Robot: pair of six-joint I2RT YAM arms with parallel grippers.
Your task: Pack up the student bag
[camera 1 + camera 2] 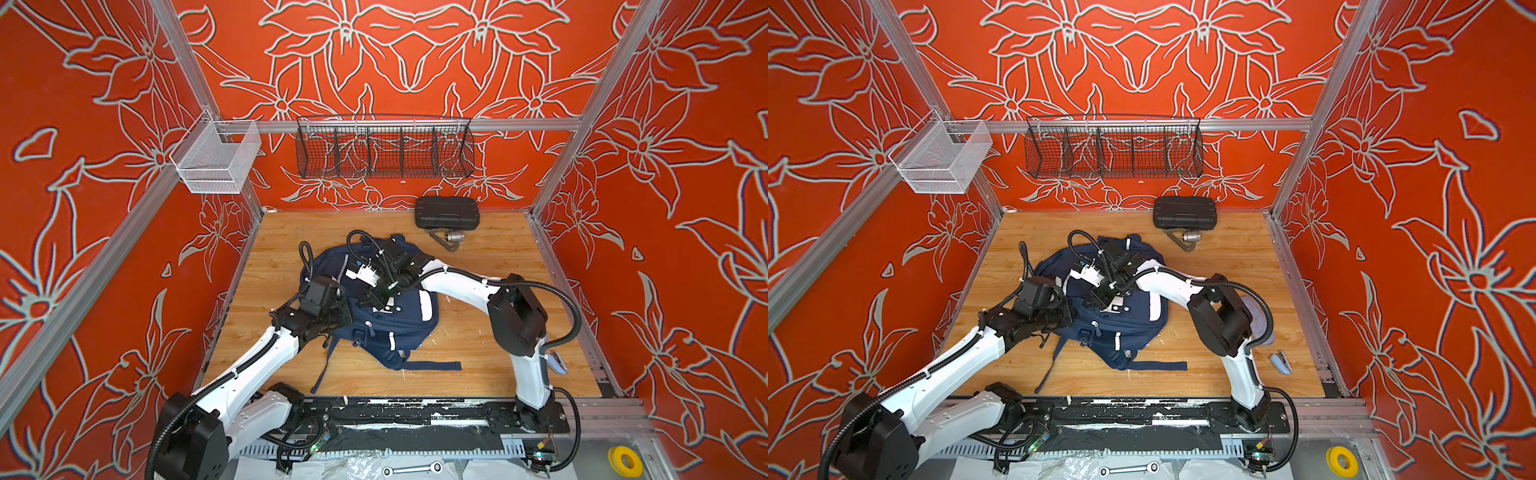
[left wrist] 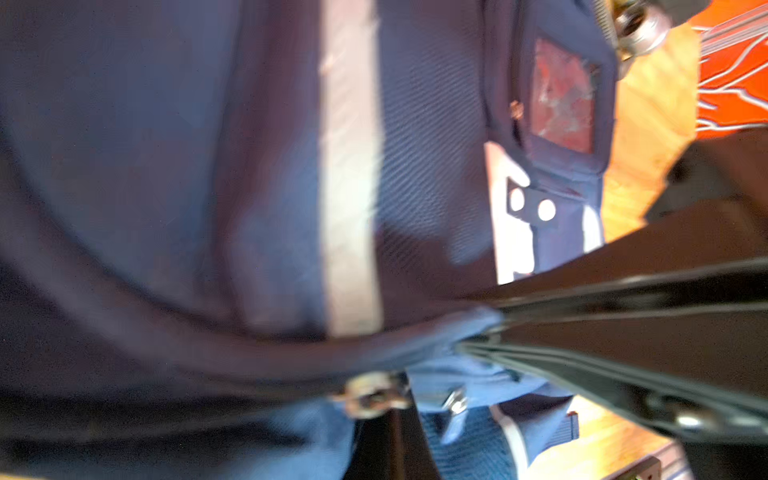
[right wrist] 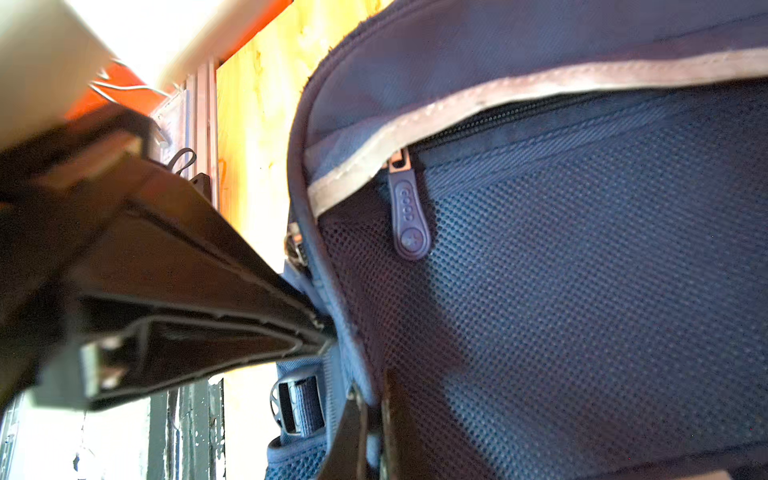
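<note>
Two grips: you have both end effectors clamped on the student bag [image 1: 401, 328].
Student bag: navy backpack lying in the middle of the wooden tabletop [image 1: 478, 357], with its straps [image 1: 432, 365] trailing toward the near edge.
Left gripper [image 2: 482, 332]: your fingers are pinched together on a zipper pull at the bag's edge. This wrist view is blurred.
Right gripper [image 3: 326, 332]: your fingertips meet on the bag's piped edge and hold it, next to a mesh pocket [image 3: 582, 311].
Another zipper pull [image 3: 409, 216]: hangs at the end of a zip under a pale-trimmed flap, apart from your fingertips.
Black hard case [image 1: 446, 212]: closed, at the far edge, well apart from the bag.
Small metal part [image 1: 454, 237]: just in front of the case.
Stapler [image 1: 1281, 362]: on the wood toward the right near corner.
Baskets: black wire basket [image 1: 384, 151] and white mesh basket [image 1: 216, 160] hang on the rail [image 1: 519, 124].
</note>
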